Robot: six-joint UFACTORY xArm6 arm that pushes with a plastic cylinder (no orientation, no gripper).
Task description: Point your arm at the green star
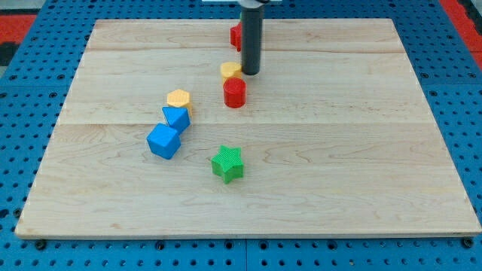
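Note:
The green star (227, 163) lies on the wooden board (339, 150), below the middle of the view. My tip (250, 72) is at the view's top centre, well above the star and apart from it. The tip stands right beside a yellow block (230, 71) on its left, and just above a red cylinder (235, 92). A red block (236, 35) is partly hidden behind the rod.
A yellow hexagon (178, 98), a blue block (176, 117) and a blue cube (164, 141) form a cluster left of the star. Blue pegboard (452, 60) surrounds the board.

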